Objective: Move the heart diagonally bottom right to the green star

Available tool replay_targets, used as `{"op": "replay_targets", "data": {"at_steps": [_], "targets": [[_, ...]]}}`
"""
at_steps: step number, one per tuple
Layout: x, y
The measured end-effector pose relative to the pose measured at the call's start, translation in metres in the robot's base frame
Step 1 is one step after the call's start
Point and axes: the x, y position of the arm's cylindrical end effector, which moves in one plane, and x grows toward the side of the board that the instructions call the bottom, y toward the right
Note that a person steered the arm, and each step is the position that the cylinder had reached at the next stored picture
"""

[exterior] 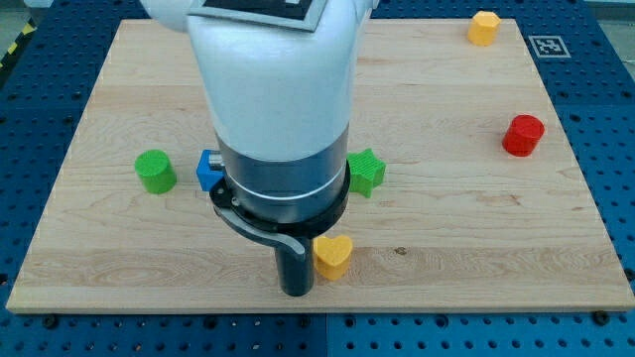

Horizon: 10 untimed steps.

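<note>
A yellow heart (pixel 333 255) lies near the board's bottom edge, at the middle of the view. A green star (pixel 365 172) sits above it and slightly to the right, partly hidden by the arm. My tip (pixel 297 290) stands on the board just left of the heart, touching or nearly touching its left side. The wide arm body covers the board's middle above the tip.
A blue block (pixel 207 171) shows at the arm's left edge, mostly hidden. A green cylinder (pixel 155 171) stands further left. A red cylinder (pixel 523 135) is at the right. A yellow block (pixel 483 27) is at the top right corner. The wooden board (pixel 476 248) ends close below the tip.
</note>
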Motion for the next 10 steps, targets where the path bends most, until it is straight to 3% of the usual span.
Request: {"op": "replay_targets", "data": {"at_steps": [2,4,8,10], "targets": [[0.011,0.005],[-0.023,0.011],[-0.053,0.123],[-0.081,0.145]]}}
